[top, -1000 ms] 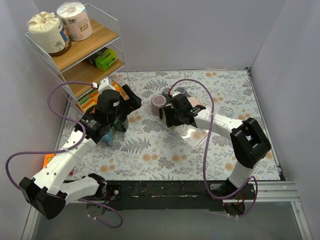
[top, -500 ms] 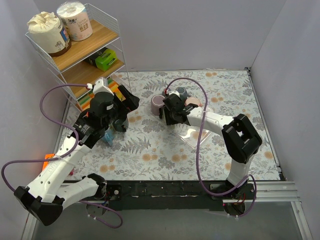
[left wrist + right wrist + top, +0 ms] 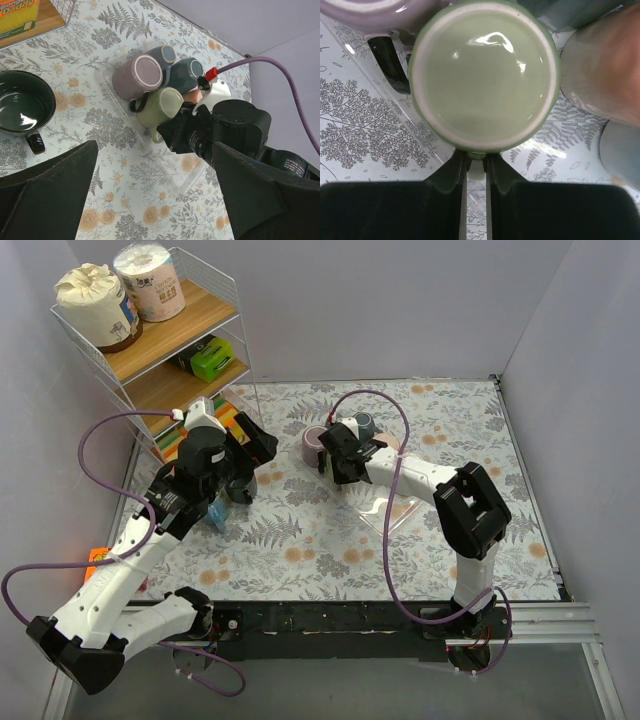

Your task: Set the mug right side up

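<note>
Green mug (image 3: 482,75) inverted, handle (image 3: 476,157) pinched in right claw (image 3: 476,169); left claw (image 3: 155,197) wide open; orange pack (image 3: 17,15) lettering illegible.

Left gripper (image 3: 154,150) wide open, raised; right gripper (image 3: 476,162) pinched nearly closed, arm extended forward.

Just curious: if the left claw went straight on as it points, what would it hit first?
Probably the green mug in the clear tray; the left gripper aims there, though depth is unclear.
</note>
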### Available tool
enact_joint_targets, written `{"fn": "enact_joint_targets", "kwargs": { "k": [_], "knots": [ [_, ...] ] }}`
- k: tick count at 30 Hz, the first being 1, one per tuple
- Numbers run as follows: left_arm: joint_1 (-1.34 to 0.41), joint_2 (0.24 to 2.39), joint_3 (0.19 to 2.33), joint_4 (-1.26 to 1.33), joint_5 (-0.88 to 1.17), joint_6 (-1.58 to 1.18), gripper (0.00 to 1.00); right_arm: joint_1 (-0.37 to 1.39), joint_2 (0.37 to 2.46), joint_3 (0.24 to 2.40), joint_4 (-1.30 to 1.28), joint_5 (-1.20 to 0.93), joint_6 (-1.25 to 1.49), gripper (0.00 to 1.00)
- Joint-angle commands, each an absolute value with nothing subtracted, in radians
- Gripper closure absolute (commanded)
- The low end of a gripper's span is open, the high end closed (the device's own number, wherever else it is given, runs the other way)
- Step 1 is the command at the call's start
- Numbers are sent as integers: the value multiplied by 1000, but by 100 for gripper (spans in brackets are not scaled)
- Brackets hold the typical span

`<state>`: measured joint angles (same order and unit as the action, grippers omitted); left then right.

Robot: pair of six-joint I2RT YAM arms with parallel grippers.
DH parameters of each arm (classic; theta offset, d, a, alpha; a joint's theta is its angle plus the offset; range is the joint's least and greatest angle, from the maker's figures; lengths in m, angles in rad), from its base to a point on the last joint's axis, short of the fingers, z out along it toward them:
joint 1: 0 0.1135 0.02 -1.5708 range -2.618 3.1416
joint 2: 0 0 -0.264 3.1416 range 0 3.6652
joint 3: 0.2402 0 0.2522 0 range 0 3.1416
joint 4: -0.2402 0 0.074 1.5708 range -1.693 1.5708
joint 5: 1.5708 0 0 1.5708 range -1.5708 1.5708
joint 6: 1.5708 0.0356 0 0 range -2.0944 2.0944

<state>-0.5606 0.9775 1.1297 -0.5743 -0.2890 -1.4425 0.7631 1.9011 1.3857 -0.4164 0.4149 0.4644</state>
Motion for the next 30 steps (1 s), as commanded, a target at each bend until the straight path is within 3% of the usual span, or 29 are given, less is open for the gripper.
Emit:
{"fn": "enact_joint_targets", "kwargs": {
  "k": [1, 11, 18, 24, 30],
  "knots": [
    [-565, 960, 1109, -546, -220, -1425, 2, 761, 1826, 1365, -422, 436, 463, 99],
    [-565, 988, 997, -333, 118, -1411, 2, 718, 1554, 1289, -385, 172, 532, 99],
    [-566, 980, 891, -158, 271, -1486, 2, 585, 1384, 1206, -244, -174, 667, 99],
    [-566, 986, 853, -28, 382, -1528, 2, 476, 1264, 1088, 42, -443, 834, 99],
    [-565, 1020, 822, 161, 479, -1608, 2, 456, 1203, 980, 446, -575, 1095, 99]
  ]
}}
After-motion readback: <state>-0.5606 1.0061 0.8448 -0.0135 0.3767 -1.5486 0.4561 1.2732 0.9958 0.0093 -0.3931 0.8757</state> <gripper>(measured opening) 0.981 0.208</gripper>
